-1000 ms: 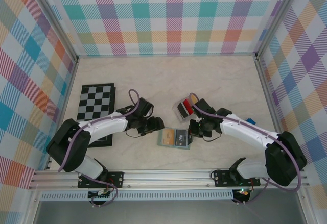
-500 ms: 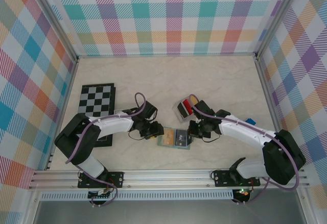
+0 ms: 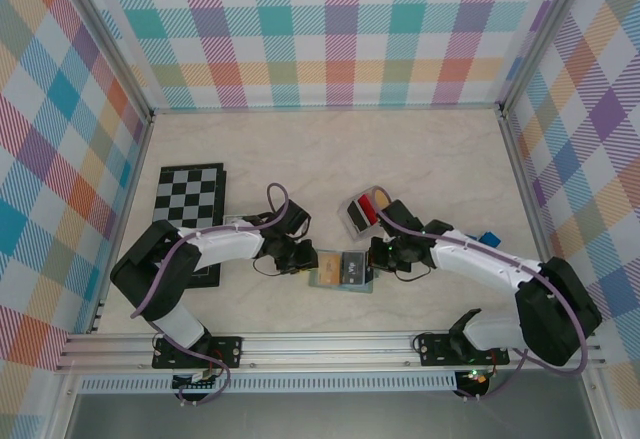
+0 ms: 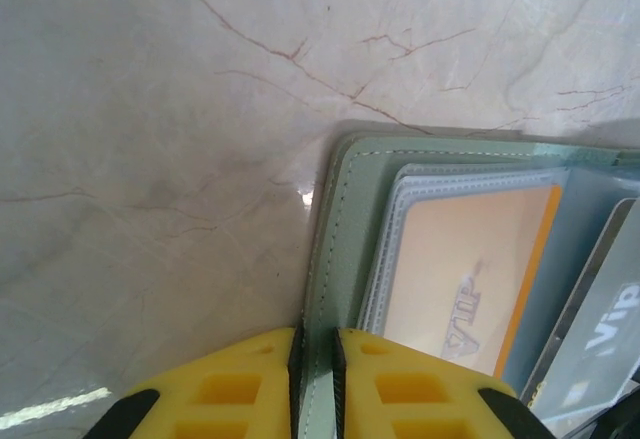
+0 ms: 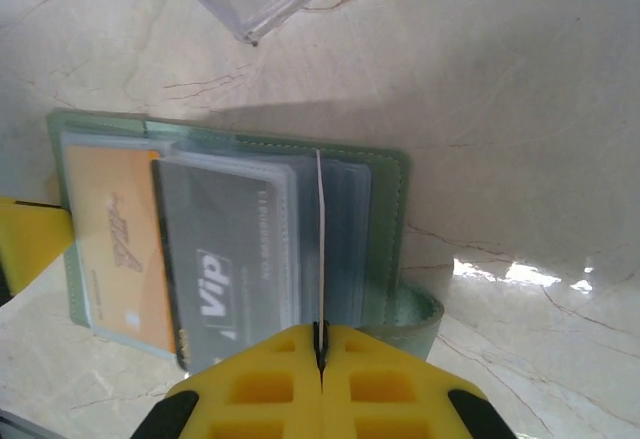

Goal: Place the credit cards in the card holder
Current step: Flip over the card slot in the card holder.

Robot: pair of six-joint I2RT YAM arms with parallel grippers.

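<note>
Tabletop of pale marble, plaid walls

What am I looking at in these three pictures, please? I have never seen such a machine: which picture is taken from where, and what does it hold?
These are two robot arms bolted at the near edge of a table. The overhead picture comes from a fixed camera above and behind them; the other two come from a camera on each wrist, so the yellow pieces are that arm's own fingers. On the table lie a chessboard, a clear tray with red cards, and an open green card holder with an orange card and a grey card in it. The left gripper pinches the holder's edge. The right gripper is shut on a thin sheet seen edge-on; card or sleeve, I cannot tell.
</note>
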